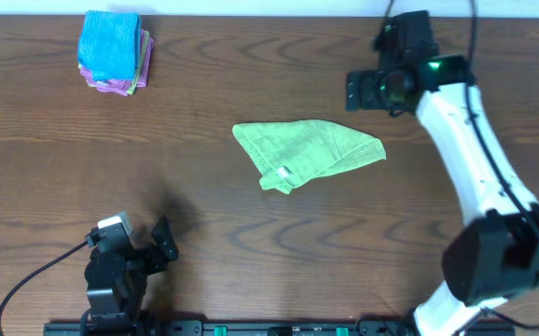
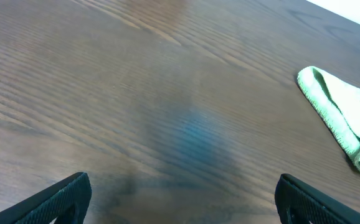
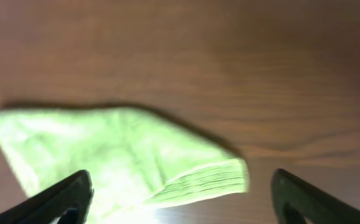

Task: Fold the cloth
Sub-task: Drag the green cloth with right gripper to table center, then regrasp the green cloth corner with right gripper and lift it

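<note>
Cloth (image 1: 309, 152) crumpled, long axis left-right, pointed end rightward; left jaws, right jaws gaping, empty

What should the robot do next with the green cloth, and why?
Probably lower the right gripper onto the lower middle of the lime-green cloth, past its pointed corner, and pinch it. Its jaws are open and hold nothing, hovering just beyond that corner, and the cloth lies in a lopsided, uneven fold that looks unfinished.

the cloth (image 1: 311, 151) is plain lime green, the table (image 1: 251, 243) dark brown wood grain, the stack (image 1: 113, 56) blue over pink and purple.
</note>
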`<state>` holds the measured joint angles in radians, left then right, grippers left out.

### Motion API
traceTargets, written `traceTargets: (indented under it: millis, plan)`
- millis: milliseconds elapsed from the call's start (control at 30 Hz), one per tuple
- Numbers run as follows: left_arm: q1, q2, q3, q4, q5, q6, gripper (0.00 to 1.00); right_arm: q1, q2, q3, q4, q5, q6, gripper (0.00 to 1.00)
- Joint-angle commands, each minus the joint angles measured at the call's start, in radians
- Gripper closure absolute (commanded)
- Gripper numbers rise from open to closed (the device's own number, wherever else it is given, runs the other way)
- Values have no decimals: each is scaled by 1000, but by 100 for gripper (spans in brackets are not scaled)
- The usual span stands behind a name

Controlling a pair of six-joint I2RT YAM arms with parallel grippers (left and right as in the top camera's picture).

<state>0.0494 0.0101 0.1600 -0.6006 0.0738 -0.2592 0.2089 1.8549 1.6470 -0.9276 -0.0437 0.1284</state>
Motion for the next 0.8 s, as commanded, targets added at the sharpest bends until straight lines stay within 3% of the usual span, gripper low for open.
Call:
traceTargets:
  millis: [0, 100, 300, 533, 700, 767]
  plan:
    - [-4, -6, -6, 3, -11, -3, 5, 101, 65, -8, -27, -77, -149, 16]
    - [-4, -6, -6, 3, -11, -3, 5, 195, 94, -8, -81, -65, -228, 22]
    - [-4, -6, -6, 3, -11, -3, 5, 349, 75, -26, -240, 77, -230, 40]
    - [-4, -6, -6, 3, -11, -3, 5, 409, -61, -171, -317, 122, -220, 32]
    - [-4, -6, -6, 3, -11, -3, 5, 421, -209, -352, -126, 146, -221, 26]
    - [-4, -6, -6, 3, -11, -3, 5, 421, -211, -404, -61, 139, -230, 29]
